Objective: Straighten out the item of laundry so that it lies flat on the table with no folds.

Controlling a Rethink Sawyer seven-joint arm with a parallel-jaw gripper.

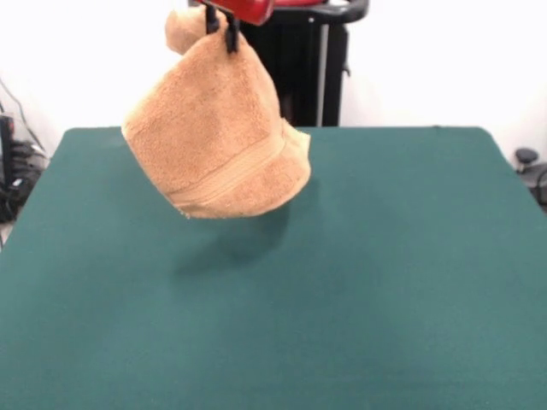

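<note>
The orange-tan terry towel (pixel 214 137) hangs in the air above the green table (pixel 385 282), clear of the surface, with its shadow on the cloth below it. It is bunched and curled, with the woven band running slantwise near its lower edge. My gripper (pixel 220 30) comes down from the top edge and is shut on the towel's top corner; a small tuft of towel sticks up to the left of the black fingers (pixel 231 34). The red gripper body shows just above.
The robot's black pedestal (pixel 299 68) stands behind the table's far edge. Cables and dark gear (pixel 13 171) lie off the table's left side, and a small dark object (pixel 530 166) sits off its right side.
</note>
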